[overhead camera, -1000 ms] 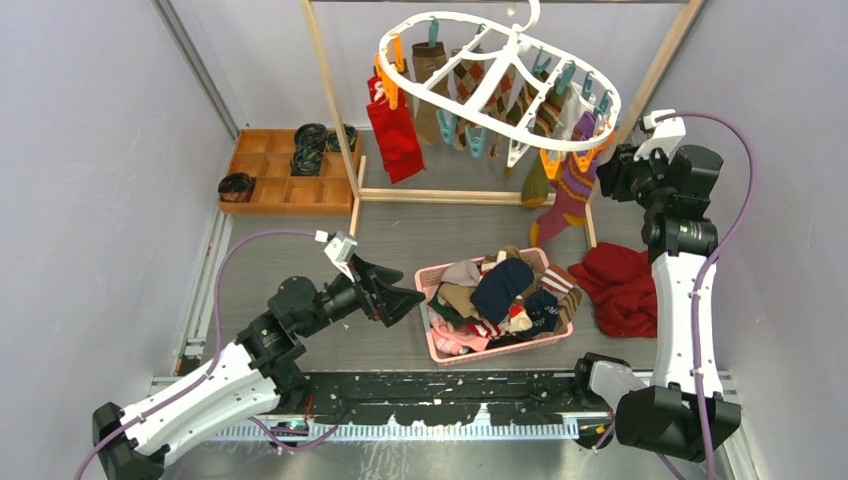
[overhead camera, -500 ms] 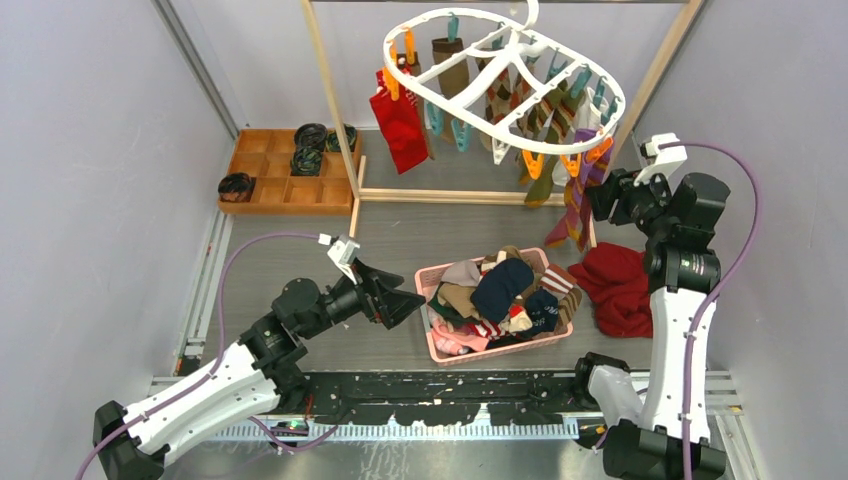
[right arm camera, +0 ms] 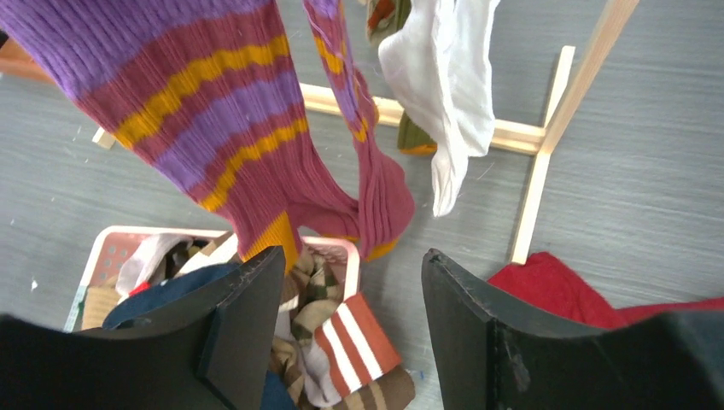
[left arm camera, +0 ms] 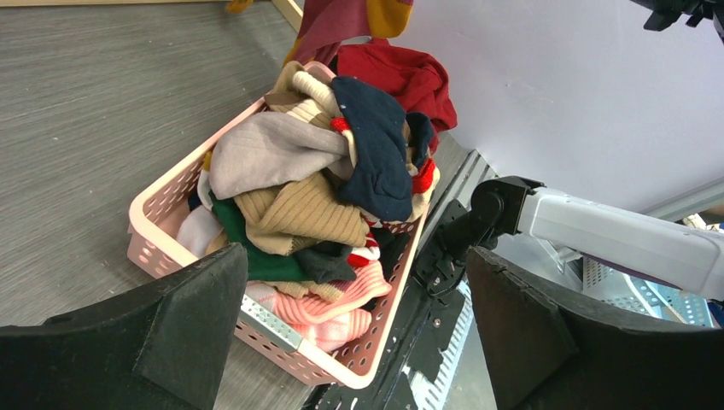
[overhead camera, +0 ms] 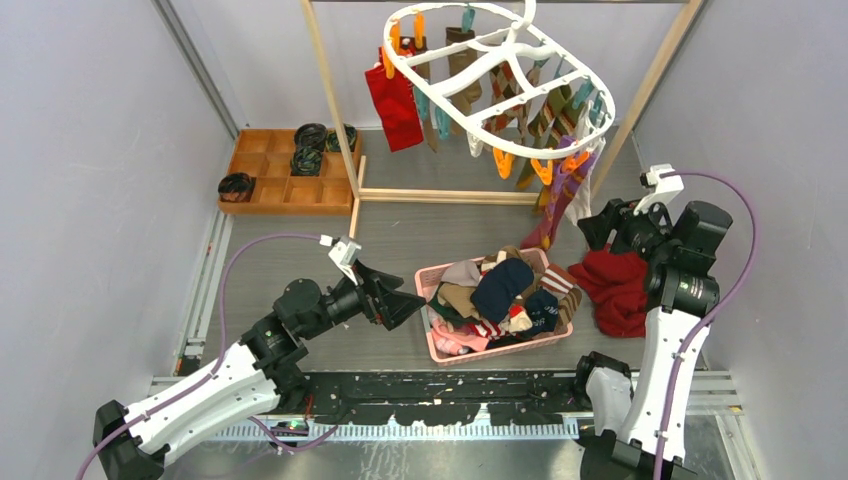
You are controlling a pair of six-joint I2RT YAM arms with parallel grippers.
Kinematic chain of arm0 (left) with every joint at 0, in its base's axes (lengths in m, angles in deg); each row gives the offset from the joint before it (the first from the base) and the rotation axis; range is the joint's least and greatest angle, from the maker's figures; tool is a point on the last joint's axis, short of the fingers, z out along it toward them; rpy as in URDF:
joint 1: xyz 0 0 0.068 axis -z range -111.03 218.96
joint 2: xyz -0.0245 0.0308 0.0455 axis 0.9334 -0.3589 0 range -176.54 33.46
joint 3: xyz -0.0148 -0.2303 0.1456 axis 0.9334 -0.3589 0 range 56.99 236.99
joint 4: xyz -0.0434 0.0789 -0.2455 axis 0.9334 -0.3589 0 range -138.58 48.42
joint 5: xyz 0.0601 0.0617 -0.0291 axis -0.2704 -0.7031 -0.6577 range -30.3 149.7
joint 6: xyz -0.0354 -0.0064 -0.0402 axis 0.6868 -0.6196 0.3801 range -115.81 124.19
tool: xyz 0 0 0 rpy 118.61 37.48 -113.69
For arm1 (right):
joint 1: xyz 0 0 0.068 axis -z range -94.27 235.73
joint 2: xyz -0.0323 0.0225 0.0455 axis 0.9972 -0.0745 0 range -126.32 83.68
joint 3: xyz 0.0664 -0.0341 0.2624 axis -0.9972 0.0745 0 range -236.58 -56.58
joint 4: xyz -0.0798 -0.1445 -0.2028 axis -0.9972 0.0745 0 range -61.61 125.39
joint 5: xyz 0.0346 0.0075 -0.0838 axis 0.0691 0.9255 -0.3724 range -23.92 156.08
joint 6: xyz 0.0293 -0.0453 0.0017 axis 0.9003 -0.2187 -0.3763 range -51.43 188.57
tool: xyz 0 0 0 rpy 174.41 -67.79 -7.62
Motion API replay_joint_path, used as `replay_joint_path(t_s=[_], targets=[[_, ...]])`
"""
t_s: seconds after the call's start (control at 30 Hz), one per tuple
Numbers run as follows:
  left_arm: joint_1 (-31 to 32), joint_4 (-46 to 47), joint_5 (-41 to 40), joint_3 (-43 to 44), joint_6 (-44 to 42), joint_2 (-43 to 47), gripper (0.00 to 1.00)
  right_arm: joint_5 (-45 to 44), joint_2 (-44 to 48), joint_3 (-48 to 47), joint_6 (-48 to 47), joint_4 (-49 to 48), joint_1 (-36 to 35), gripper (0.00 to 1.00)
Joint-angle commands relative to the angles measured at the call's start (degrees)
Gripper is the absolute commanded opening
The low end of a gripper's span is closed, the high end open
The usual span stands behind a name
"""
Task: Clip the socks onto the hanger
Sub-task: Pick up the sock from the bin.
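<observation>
At the back of the grey table, the large white plastic oval ring hanger with orange and teal clip pegs (overhead camera: 513,42) hangs tilted from the tall wooden-post rack (overhead camera: 335,110), and socks dangle from its pegs at the left, back and right of the rim. Among them are a red sock with a white pattern (overhead camera: 393,100) on the left side, brown argyle socks (overhead camera: 520,95) near the middle, and a purple and maroon sock with yellow stripes (right arm camera: 213,111) on the right side, with a plain white sock (right arm camera: 448,94) beside it. The right gripper (overhead camera: 598,225) sits just right of the striped sock's lower end and low beneath the hanger. Its two black fingers stand apart with nothing between them, and they touch no sock. Below the hanger, nearer the arms, a pink perforated plastic basket (overhead camera: 437,345) holds a heap of loose socks, with a navy sock (left arm camera: 376,154) on top and beige, grey, green and pink ones under it. The left gripper (overhead camera: 405,300) hovers just left of the basket and points at the heap, with its fingers spread wide and empty. A crumpled plain red cloth (overhead camera: 620,290) lies on the table to the right of the basket. At the far left a compartmented wooden tray (overhead camera: 270,175) holds small black coiled rolls (overhead camera: 305,150).
</observation>
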Motion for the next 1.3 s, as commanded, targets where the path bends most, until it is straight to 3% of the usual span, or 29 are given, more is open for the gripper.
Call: replay_joint_path(t_s=[0.0, 0.4, 0.93, 1.27], targets=[[-0.14, 1.12, 0.68, 0.41, 0.46, 0.69, 1.0, 7.07, 1.07, 0.7, -4.28, 4.25, 2.02, 0.66], [-0.14, 2.34, -0.26, -3.04, 2.54, 4.43, 1.0, 11.05, 0.7, 1.99, -15.25, 12.37, 2.59, 0.71], [-0.14, -1.9, 1.87, -1.8, 2.22, 5.15, 1.0, 12.48, 0.92, 2.07, -21.01, 15.9, 3.02, 0.76], [-0.14, -0.81, 0.91, -2.24, 0.73, 6.26, 1.0, 17.68, -1.03, 1.29, -33.59, 24.44, 4.04, 0.76]])
